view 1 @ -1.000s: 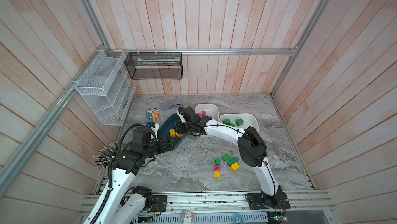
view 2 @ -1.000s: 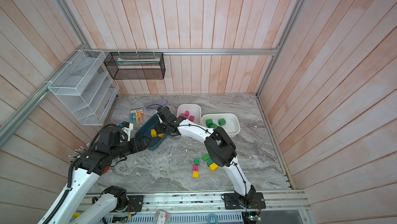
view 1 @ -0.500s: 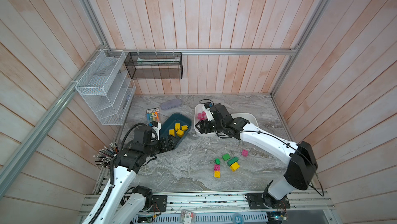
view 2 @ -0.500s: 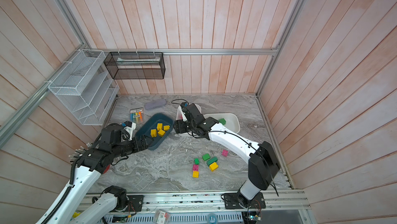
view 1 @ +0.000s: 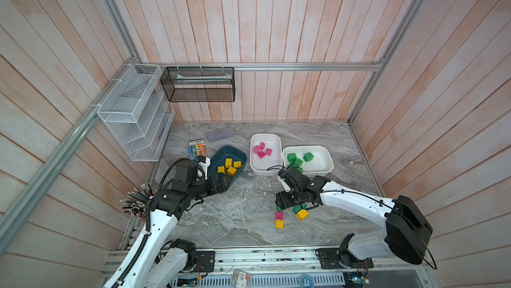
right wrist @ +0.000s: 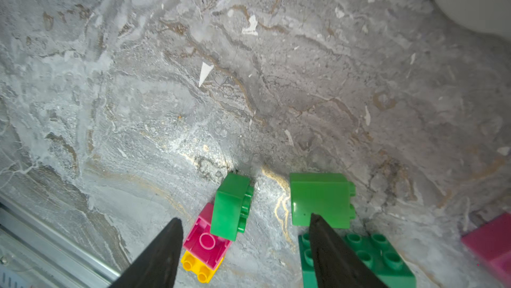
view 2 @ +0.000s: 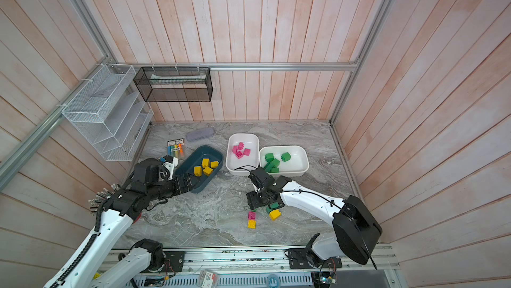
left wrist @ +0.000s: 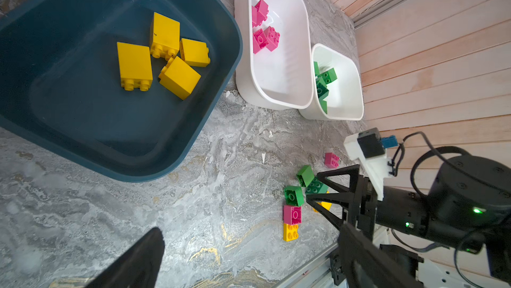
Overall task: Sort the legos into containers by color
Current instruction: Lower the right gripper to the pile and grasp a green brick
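Observation:
Three containers stand at the back of the table: a dark teal tub (view 1: 231, 147) with several yellow legos (view 1: 229, 165), a white tub (view 1: 265, 166) with pink legos (view 1: 262, 151), and a white tub (view 1: 320, 162) with green legos (view 1: 297, 159). Loose legos lie near the front: a pink one (view 1: 279, 215) joined to a yellow one (view 1: 279, 224), another yellow (view 1: 302, 214), greens (right wrist: 231, 206) (right wrist: 320, 198). My right gripper (right wrist: 244, 217) is open over them, astride the small green and pink bricks. My left gripper (left wrist: 251, 228) is open and empty by the teal tub's near rim.
A pack of coloured markers (view 1: 197, 147) and a greyish case (view 1: 220, 134) lie behind the teal tub. A white wire basket (view 1: 132, 112) and a black mesh basket (view 1: 197, 83) hang on the walls. A lone pink brick (left wrist: 331, 159) lies beside the heap. A metal rail (view 1: 249, 256) borders the front.
My right arm swung from over the teal tub, past the pink tub, down to the loose bricks at the front. The left arm has stayed put.

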Motion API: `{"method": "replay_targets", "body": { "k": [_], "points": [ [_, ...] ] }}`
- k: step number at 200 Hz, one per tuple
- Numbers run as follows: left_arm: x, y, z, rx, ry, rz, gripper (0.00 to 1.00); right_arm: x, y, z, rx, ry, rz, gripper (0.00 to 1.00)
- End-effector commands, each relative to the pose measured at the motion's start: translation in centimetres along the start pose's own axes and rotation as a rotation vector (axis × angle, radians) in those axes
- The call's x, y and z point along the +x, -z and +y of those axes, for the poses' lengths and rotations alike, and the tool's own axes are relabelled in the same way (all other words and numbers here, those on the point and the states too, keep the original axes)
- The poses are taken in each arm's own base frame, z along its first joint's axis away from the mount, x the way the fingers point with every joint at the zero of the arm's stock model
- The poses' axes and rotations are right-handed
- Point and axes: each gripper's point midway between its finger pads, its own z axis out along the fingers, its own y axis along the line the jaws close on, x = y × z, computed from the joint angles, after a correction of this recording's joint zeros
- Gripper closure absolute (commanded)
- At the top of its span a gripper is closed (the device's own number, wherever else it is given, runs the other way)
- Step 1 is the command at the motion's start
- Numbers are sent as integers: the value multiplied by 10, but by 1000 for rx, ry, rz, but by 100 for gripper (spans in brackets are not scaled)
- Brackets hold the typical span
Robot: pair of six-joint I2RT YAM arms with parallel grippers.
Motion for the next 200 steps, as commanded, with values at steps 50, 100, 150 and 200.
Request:
{"method": "replay_targets", "body": {
  "k": [50, 100, 150, 200],
  "points": [
    [4, 4, 1, 13, 13, -17, 0, 3, -32, 6, 41, 34, 66, 43],
    [7, 2, 4, 9, 14, -14, 0, 22, -41, -1, 102, 64, 140, 55],
    [6, 1, 3, 19, 16, -17, 0, 23, -44, -6, 129, 61, 138, 66],
    [5, 1, 1, 20, 13, -7, 0, -12, -15, -2, 152, 33, 21, 79]
  ]
}}
